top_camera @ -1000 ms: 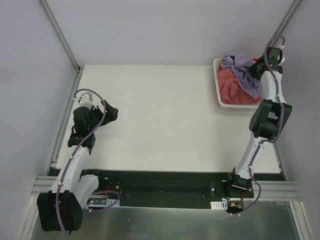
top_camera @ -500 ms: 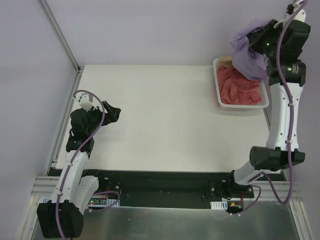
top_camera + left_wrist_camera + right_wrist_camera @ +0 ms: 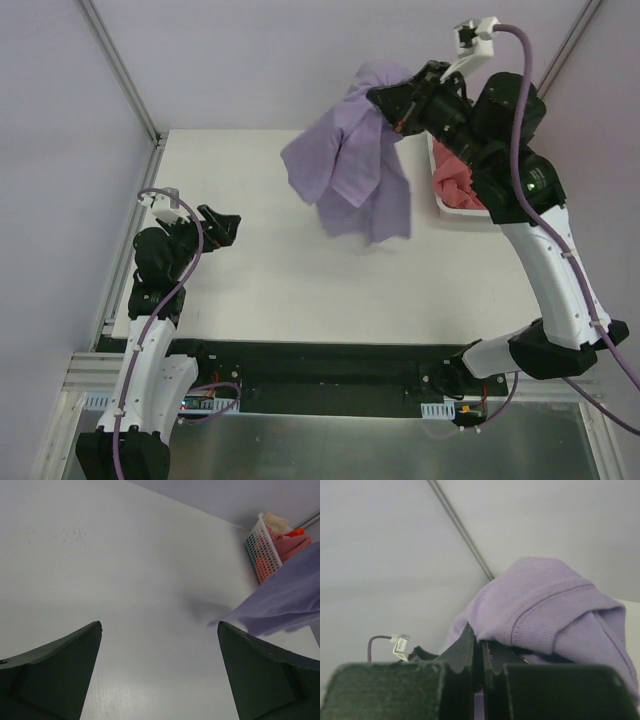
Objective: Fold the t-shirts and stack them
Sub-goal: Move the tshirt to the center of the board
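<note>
My right gripper [image 3: 385,100] is shut on the lavender-purple t-shirt [image 3: 352,170] and holds it high over the table's back middle, the cloth hanging down loose. In the right wrist view the shirt's hem [image 3: 545,615] is bunched over the closed fingers [image 3: 470,650]. A salmon-pink t-shirt [image 3: 462,180] lies in the white basket [image 3: 436,200] at the back right. In the left wrist view the basket [image 3: 261,550] shows pink, beige and orange-red cloth, and the hanging purple shirt [image 3: 285,597] is at the right. My left gripper [image 3: 222,228] is open and empty near the table's left edge.
The white table [image 3: 270,270] stretches between the arms. Metal frame posts [image 3: 120,70] rise at the back left and back right. The black base rail [image 3: 330,375] runs along the near edge.
My right gripper has lifted the purple shirt out of the basket and swung it left over the table. The shirt has unfurled and hangs lower. The left arm shifted slightly.
</note>
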Robot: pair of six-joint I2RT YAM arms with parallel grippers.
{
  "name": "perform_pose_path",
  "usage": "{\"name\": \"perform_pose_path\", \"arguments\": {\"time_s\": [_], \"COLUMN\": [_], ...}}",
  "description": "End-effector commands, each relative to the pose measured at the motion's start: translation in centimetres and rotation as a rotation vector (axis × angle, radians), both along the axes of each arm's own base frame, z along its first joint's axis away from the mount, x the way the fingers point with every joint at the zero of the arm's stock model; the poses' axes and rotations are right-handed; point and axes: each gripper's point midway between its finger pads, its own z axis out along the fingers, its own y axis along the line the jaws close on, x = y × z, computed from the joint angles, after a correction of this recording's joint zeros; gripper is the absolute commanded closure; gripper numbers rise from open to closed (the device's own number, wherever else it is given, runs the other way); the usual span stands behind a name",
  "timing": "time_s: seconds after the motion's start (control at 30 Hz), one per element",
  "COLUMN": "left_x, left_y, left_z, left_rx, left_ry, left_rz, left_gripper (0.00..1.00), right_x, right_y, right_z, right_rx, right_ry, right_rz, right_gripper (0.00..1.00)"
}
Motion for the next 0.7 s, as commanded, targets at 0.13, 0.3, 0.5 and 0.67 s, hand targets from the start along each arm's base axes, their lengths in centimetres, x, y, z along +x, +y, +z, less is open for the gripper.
{"name": "perform_pose_path", "arguments": {"time_s": [0.13,0.3,0.5,0.67], "left_x": [-0.1,0.2,1.1,2.5], "left_y": [0.6,1.0,2.1,1.9], "left_z": [1.1,0.6,-1.4,-3.8], "left_rx": [0.005,0.011,0.007,-0.015], "left_ry": [-0.062,-0.044,0.054,0.179], "left_rz": [0.04,0.067,0.131,0.133], "left_gripper": [0.01,0.01,0.01,0.01], "right_x": [2.8,4.0,2.9,2.0], "right_y": [3.3,-0.8,-11.6,-13.8], "right_z": [-0.8,-11.8,-31.1,-35.0], "right_rx": [0.168,0.042,-0.361,-0.532], "right_ry": [0.082,0.243,0.446,0.503], "right_rz": [-0.083,-0.28,-0.544,-0.536], "right_gripper": [0.99,0.99,0.39,0.05]}}
